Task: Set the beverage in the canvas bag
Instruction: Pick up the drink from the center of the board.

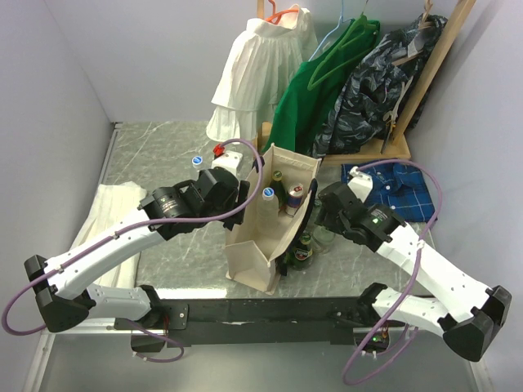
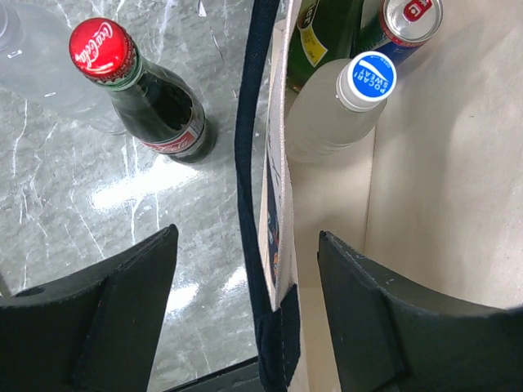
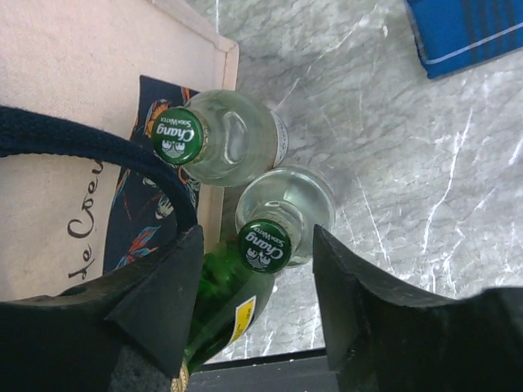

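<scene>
The cream canvas bag [image 1: 260, 245] stands upright mid-table with navy strap handles. Inside it are a white bottle with a blue cap [image 2: 343, 106], a green bottle [image 2: 315, 37] and a red-topped can [image 2: 409, 16]. My left gripper [image 2: 245, 237] is open, straddling the bag's left wall and navy strap [image 2: 249, 122] without touching them. My right gripper [image 3: 257, 237] is open on either side of a clear soda-water bottle's green cap [image 3: 265, 245], just outside the bag's right side. A second clear bottle [image 3: 225, 143] and a green glass bottle [image 3: 216, 310] stand beside it.
A cola bottle with a red cap [image 2: 155, 98] and a clear bottle [image 1: 197, 162] stand left of the bag. A white folded cloth [image 1: 110, 212] lies at the left and a blue plaid shirt [image 1: 400, 188] at the right. Hanging clothes [image 1: 327, 73] and a wooden rack fill the back.
</scene>
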Robot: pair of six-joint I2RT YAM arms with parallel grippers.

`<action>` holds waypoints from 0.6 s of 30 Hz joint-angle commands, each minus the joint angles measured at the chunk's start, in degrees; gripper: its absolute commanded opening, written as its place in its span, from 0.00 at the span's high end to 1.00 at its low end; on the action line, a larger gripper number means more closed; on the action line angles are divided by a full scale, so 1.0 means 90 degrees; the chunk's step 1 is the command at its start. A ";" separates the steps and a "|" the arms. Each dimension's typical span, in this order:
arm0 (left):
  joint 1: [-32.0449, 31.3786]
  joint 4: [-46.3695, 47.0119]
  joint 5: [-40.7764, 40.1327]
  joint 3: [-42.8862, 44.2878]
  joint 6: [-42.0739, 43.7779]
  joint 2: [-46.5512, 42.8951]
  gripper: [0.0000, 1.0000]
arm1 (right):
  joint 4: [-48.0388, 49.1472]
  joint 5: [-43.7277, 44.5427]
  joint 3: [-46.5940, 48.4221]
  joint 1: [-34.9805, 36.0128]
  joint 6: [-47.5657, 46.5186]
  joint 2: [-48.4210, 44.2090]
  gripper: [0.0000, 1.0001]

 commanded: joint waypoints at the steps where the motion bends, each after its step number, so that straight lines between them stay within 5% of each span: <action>1: -0.0009 0.0096 -0.0050 -0.0037 -0.0050 -0.0116 0.26 | 0.0165 -0.0126 -0.0151 -0.0034 -0.0054 -0.0011 0.41; 18: -0.0019 0.0194 -0.0079 -0.0046 0.0038 0.0069 0.25 | 0.0185 -0.0068 -0.0131 -0.0053 -0.0084 0.0399 0.62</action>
